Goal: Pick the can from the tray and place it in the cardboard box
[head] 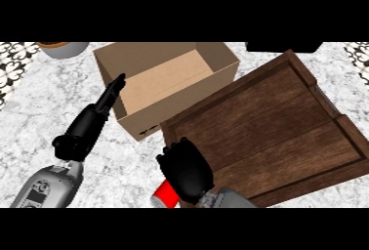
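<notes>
**One head view, looking steeply down on the counter (43,97).**
The camera looked from the robot's head almost straight down and slightly forward. It was near enough that the cardboard box (194,97) and the wooden tray (288,122) filled most of the frame, the tray reaching the right edge. The left forearm (47,188) and right forearm (231,197) entered from the lower edge, unmirrored.

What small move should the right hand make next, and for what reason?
Probably lift the can a little and carry it toward the cardboard box. The right hand seems curled round the can at the near corner of the tray, and the box stands open just beyond; the left hand lies straight-fingered by its wall.
</notes>
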Controlling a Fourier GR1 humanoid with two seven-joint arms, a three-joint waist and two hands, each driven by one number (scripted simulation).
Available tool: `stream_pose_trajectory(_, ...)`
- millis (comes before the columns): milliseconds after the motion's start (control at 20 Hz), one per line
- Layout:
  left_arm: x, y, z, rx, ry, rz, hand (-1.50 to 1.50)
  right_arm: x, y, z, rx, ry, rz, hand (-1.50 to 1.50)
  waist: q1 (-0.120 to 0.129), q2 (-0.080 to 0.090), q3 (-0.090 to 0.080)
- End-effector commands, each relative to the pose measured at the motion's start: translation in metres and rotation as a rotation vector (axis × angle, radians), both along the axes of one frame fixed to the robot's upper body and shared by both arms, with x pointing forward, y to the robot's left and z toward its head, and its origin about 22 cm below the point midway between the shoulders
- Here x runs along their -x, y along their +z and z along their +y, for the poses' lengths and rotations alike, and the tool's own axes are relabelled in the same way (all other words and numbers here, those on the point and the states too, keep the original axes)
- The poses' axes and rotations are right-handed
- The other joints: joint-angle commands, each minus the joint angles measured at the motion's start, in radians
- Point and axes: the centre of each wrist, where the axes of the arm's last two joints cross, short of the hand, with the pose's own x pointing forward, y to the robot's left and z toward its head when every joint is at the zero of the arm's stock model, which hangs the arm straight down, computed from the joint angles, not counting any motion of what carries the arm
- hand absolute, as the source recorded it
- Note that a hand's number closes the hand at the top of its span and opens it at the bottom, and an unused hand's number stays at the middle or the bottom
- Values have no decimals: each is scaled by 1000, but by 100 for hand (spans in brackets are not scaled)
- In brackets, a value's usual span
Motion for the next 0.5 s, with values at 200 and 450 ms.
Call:
stream_pose_trajectory(200,7,-30,-1,6,12,115,0,-5,53,-8,-191,164,-122,150,-41,2,-3)
stream_pose_trajectory(450,-3,-27,-1,0,3,114,0,29,81,-19,-262,233,-107,150,-51,2,-3)
